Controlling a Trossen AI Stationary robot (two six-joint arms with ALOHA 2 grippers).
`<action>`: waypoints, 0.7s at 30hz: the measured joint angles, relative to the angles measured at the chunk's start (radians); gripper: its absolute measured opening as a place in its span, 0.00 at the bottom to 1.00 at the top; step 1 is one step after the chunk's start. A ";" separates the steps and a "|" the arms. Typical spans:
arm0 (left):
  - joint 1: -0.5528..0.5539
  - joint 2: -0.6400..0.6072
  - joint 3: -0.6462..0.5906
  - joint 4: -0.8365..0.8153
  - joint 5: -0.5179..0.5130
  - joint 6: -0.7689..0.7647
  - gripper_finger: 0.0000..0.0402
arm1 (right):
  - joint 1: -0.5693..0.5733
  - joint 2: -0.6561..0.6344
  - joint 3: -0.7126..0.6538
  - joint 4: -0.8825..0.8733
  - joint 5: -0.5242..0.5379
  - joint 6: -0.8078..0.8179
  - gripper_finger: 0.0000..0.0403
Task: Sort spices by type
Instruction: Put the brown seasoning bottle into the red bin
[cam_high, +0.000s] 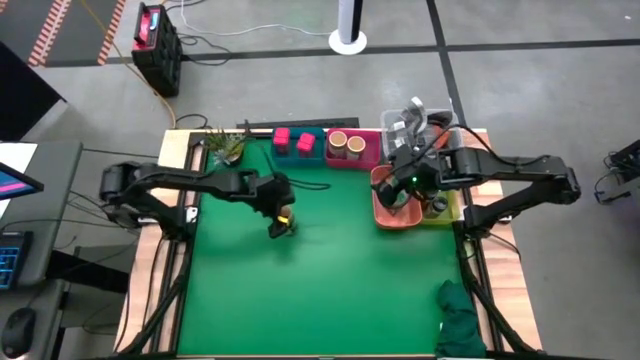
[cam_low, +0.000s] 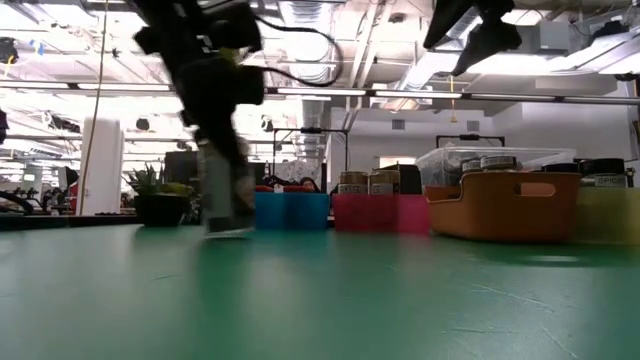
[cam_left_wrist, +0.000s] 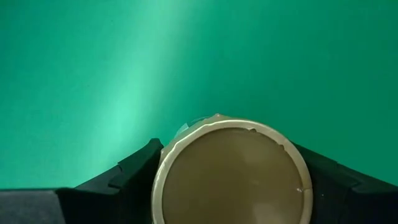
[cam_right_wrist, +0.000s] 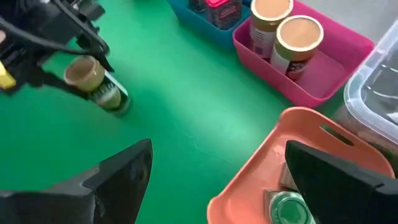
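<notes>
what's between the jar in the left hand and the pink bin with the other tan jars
Nothing visible. The left hand holds the tan-topped jar over bare green mat, and the stretch of mat up to the pink bin is open in the right wrist view.

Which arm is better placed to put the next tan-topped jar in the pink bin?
Left: its claw already grips a round tan-topped jar; the right claw hangs open over the orange bin.
</notes>
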 joint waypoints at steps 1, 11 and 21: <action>0.000 0.028 0.028 0.001 0.001 0.012 0.69 | 0.005 0.003 0.000 -0.004 0.009 0.017 0.97; 0.031 0.324 0.412 -0.088 0.004 0.119 0.69 | 0.028 0.000 0.000 -0.212 0.035 0.172 0.97; 0.052 0.582 0.752 -0.225 0.013 0.216 0.69 | 0.137 -0.005 0.000 -0.235 0.103 0.281 0.97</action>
